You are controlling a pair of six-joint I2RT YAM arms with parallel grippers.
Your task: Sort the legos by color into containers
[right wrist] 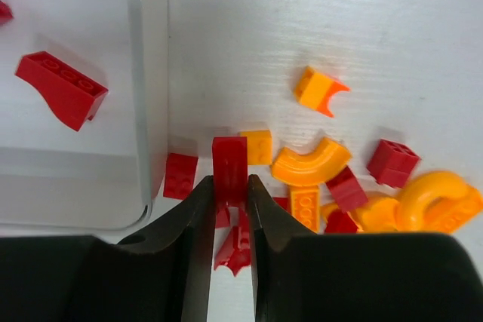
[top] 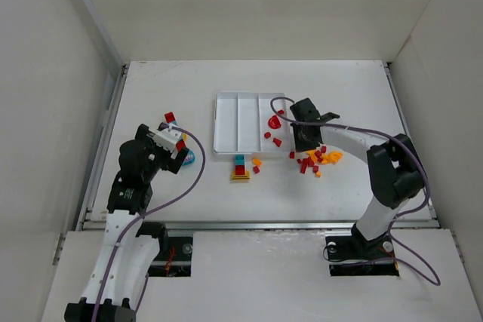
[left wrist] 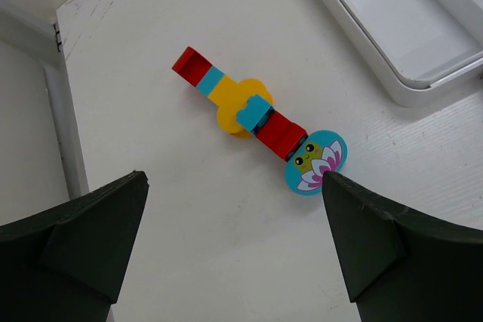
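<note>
Step in hand, by the look of it: carrying reds into the white tray [top: 226, 122]. Right gripper [right wrist: 229, 186] closed to a narrow gap on a small red brick [right wrist: 229, 162], pinched between both fingers [right wrist: 196, 224] just outside the tray's rounded corner, low centre of the right wrist view. Held with long axis up-down in that frame, in line with the fingers, free end pointing at the top edge. Flanked by a second red brick [right wrist: 181, 175] at left and an orange brick [right wrist: 256, 146] at right. Cannot tell whether raised off the table [right wrist: 302, 28] or resting on it. Further right, a loose heap of red and orange pieces [right wrist: 346, 188]. Inside the tray at upper left, one longer red brick [right wrist: 60, 90] lying aslant.

Next move, probably: lift clear of the tray rim, shift left over the right-hand compartment [top: 273, 105] already holding reds, then release. Calls for enough height not to clip the rim.

Left gripper [left wrist: 234, 179] spread wide, holding nothing, poised over a multicolour clump [left wrist: 253, 118] at the left of the overhead frame, apart from the tray. Long axis from upper left to lower right in the left wrist view: red end [left wrist: 190, 62] at upper left, yellow flower piece [left wrist: 238, 107] midway, teal disc [left wrist: 317, 162] with a face at lower right. To be pulled apart before sorting. Below the tray overhead, a small teal-red-yellow stack [top: 240, 169].
</note>
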